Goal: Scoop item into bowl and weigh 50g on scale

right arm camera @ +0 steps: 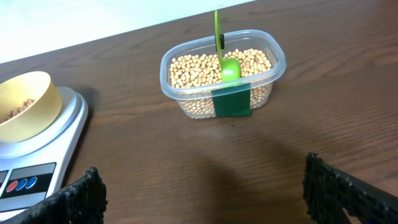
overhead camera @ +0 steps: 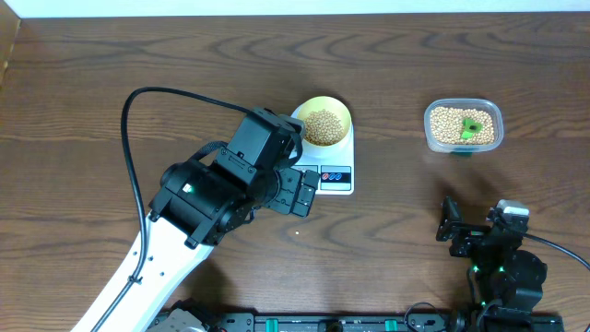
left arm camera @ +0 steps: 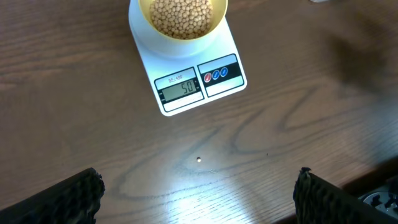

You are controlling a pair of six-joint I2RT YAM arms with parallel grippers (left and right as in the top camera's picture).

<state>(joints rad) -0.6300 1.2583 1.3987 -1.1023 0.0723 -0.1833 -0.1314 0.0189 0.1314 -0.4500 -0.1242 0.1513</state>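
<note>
Where the dark wood-grain worktop (left arm camera: 298, 124) shows, we count one scale (left arm camera: 186, 62), one bowl (right arm camera: 31, 112), one tub (right arm camera: 273, 74), one scoop (right arm camera: 230, 67) and two tools. We note the beans (left arm camera: 183, 15) as too many to count: small, round, tan-beige, matt. One heap partly fills the bowl, a second lies in the tub.

Bowl: round, pale yellow, smooth, sitting on the scale behind the display.

Scale: flat white plastic, rounded corners, grey LCD reading 50, one red and two blue buttons (left arm camera: 216, 74) beside it.

Tub: clear plastic, rounded rectangle, green patch (right arm camera: 231, 102) on its near wall, well apart from the scale. The bright green scoop stands in its beans.

On the left tool (left arm camera: 199, 183), black ribbed fingers are spread wide, holding nothing, above bare worktop near the scale's front. The right tool (right arm camera: 202, 174) is likewise spread and empty, near the tub.
</note>
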